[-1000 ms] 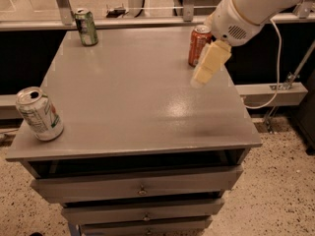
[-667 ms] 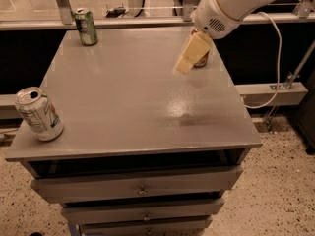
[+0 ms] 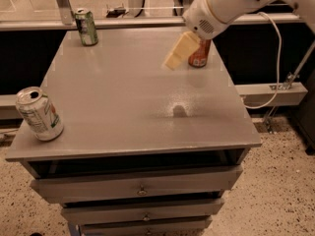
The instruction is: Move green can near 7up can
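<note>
Step in hand: approach, judged from the layout. The green can (image 3: 86, 27) stands upright at the far left corner of the tabletop (image 3: 123, 92), not yet grasped. The 7up can (image 3: 38, 113) stands at the near left edge, well apart from it. The end effector (image 3: 179, 50) hangs above the far right of the tabletop, just in front of a red can (image 3: 200, 54). Whether it is open or closed cannot be told. The next move calls for travel left to the green can, clear of the red can.

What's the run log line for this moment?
gripper above back right of table, by red can | green can upright, back left corner | 7up can front left corner | cans apart
</note>
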Available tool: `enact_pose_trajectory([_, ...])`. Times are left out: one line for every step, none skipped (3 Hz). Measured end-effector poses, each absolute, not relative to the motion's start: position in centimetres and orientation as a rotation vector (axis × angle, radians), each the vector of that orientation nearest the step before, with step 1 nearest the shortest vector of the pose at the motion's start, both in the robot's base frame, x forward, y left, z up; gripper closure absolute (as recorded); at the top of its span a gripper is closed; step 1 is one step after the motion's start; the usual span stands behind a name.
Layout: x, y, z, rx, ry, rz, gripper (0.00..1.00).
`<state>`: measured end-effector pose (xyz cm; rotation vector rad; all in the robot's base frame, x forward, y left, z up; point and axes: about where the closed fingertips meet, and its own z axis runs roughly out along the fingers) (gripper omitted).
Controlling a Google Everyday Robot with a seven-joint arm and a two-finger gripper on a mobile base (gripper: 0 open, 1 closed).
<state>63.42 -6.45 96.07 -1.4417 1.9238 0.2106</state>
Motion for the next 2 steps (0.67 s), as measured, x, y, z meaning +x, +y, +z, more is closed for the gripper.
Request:
enact_pose_trajectory([68.5, -3.1, 94.7, -1.337, 1.866, 0.309, 0.0])
enact_pose_trajectory([73.8, 1.3, 94.3, -1.249, 1.798, 0.405, 0.0])
